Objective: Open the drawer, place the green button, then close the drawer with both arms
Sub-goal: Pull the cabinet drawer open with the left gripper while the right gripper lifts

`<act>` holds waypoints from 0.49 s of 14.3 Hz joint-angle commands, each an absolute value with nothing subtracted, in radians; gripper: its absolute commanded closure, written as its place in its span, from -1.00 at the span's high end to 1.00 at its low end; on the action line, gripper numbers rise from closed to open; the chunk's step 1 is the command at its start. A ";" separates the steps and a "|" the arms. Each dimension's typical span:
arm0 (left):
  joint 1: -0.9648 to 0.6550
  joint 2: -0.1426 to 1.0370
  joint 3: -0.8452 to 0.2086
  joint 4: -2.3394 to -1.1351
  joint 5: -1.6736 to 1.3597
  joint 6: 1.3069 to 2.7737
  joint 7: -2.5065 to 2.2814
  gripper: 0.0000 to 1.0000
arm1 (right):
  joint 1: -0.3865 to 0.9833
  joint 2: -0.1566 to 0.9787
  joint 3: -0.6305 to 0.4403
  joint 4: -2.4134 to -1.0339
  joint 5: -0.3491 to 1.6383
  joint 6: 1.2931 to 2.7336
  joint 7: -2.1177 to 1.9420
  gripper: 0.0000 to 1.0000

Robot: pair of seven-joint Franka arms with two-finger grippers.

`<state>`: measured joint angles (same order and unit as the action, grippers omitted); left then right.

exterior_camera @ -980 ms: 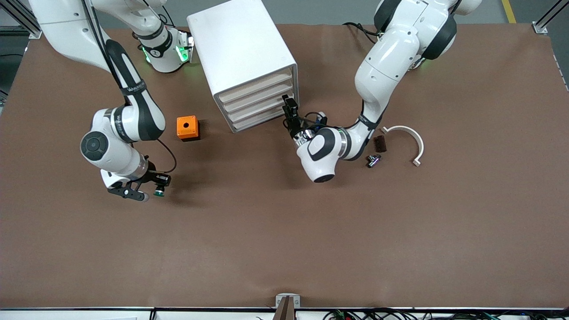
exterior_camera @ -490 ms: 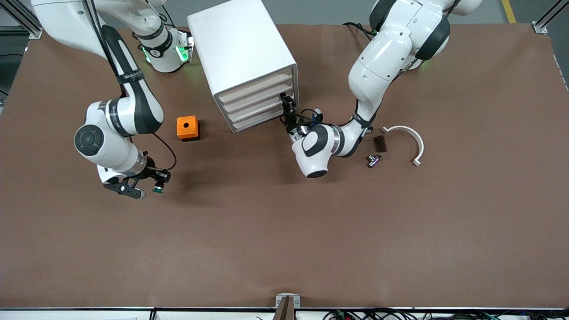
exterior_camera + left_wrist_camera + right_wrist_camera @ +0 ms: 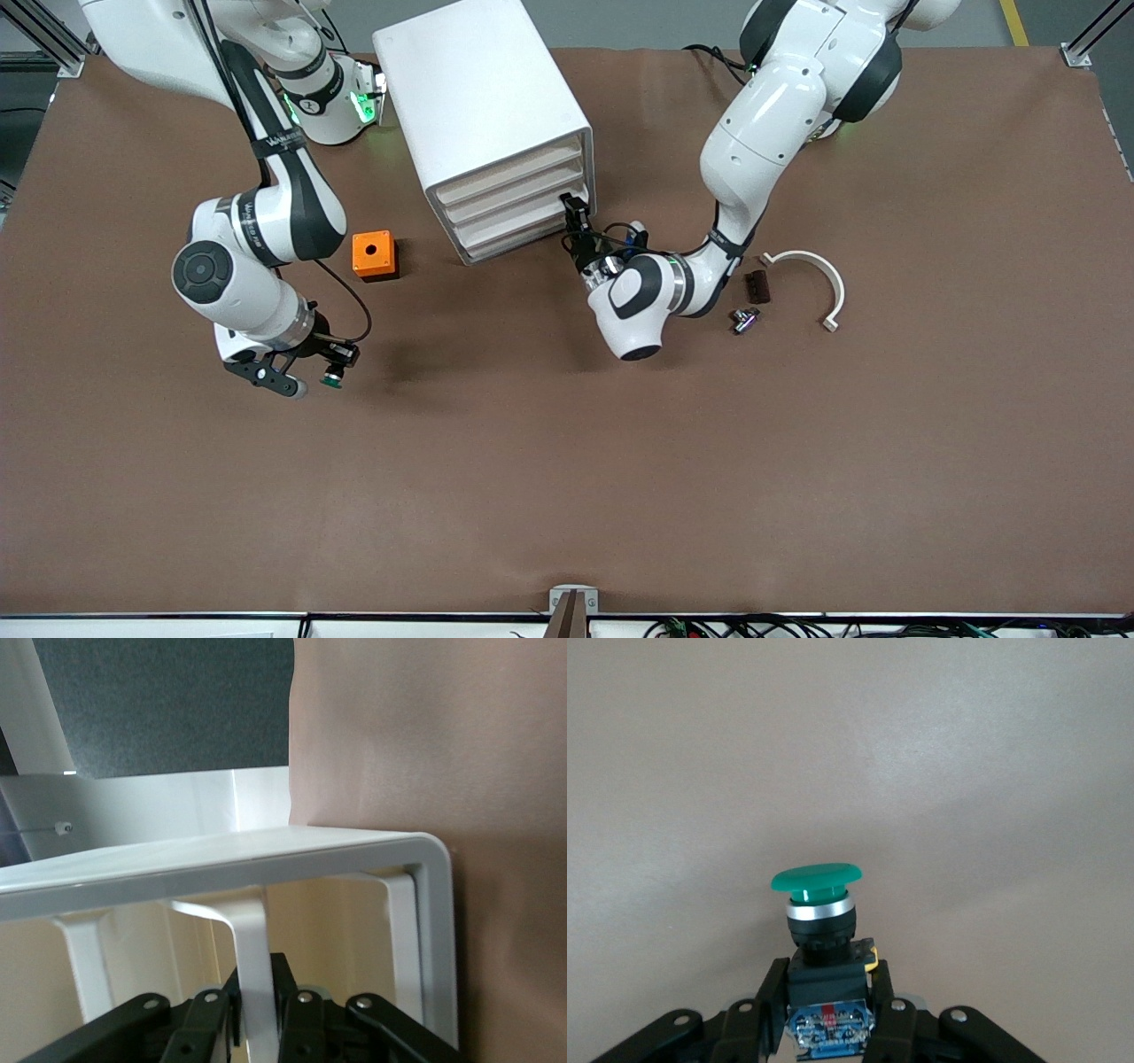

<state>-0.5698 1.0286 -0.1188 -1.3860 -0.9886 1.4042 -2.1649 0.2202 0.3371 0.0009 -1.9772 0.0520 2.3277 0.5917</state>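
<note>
Left gripper (image 3: 257, 1014) clamped on the drawer (image 3: 532, 223) handle at cabinet (image 3: 478, 97); a skewed pull may slip off. Right gripper (image 3: 830, 1019) pinches button (image 3: 818, 904) above bench (image 3: 567, 487); narrow hold could let it twist.

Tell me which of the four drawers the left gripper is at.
The third drawer from the top. The left gripper is shut on that drawer's edge, at the cabinet's corner; the other three go untouched.

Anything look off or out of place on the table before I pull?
Two things stand out. Left gripper is shut on the drawer handle, the cabinet stands at an angle, and the right gripper holds the button upside down over bare table.
</note>
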 commanded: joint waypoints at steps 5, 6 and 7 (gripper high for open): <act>-0.470 1.032 -0.114 -1.359 -1.048 1.391 -2.203 -0.75 | 0.278 0.334 -0.005 -1.928 0.055 2.309 0.701 -1.00; -0.453 1.032 -0.114 -1.358 -1.048 1.391 -2.203 -0.72 | 0.297 0.340 -0.005 -1.919 0.055 2.309 0.733 -1.00; -0.442 1.032 -0.114 -1.356 -1.049 1.393 -2.203 -0.72 | 0.316 0.344 -0.005 -1.911 0.055 2.309 0.770 -1.00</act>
